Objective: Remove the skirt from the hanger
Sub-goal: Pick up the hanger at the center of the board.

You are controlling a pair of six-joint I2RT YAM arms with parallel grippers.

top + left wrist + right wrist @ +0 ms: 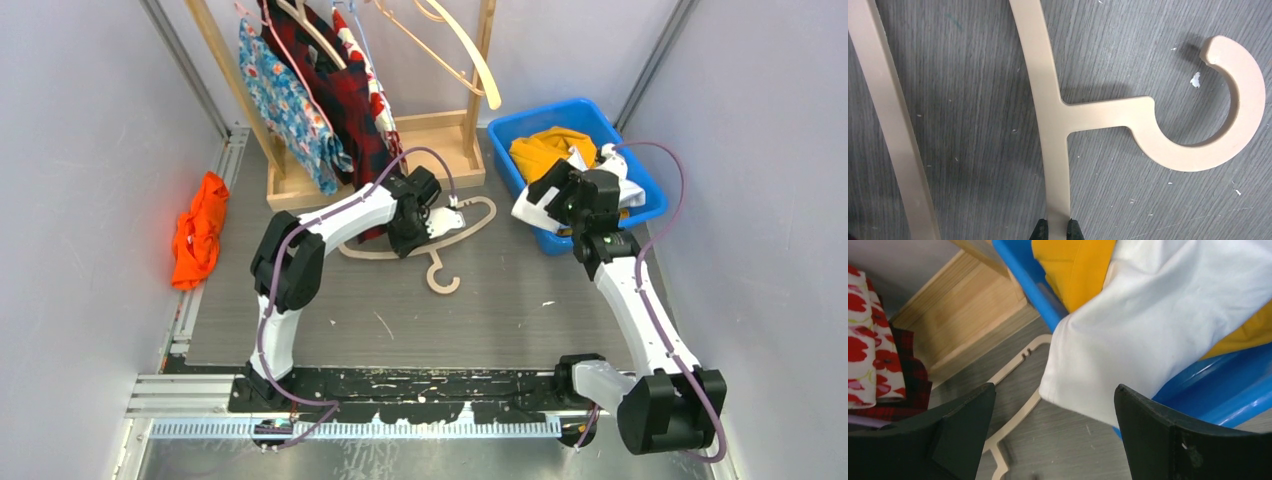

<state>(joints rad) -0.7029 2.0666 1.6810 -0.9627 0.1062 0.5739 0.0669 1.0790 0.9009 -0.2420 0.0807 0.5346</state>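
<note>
Left end effector [1057, 232] at bottom edge, black fingertips [1039, 231] pinched tight on the arm of the beige hanger [1048, 100]. Hook curls off to the right. I see a second beige bar [893, 130] along the left edge. Grey table [968, 90] beneath, white specks [1195, 79] scattered.

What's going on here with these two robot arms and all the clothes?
The arms are taking a skirt off a hanger, and that looks done. The left gripper is pinching the bare wooden hanger, which lies flat on the table. The right gripper stands open over a white skirt draped across the edge of the blue bin, which also holds a yellow garment. More clothes hang on the wooden rack behind.
</note>
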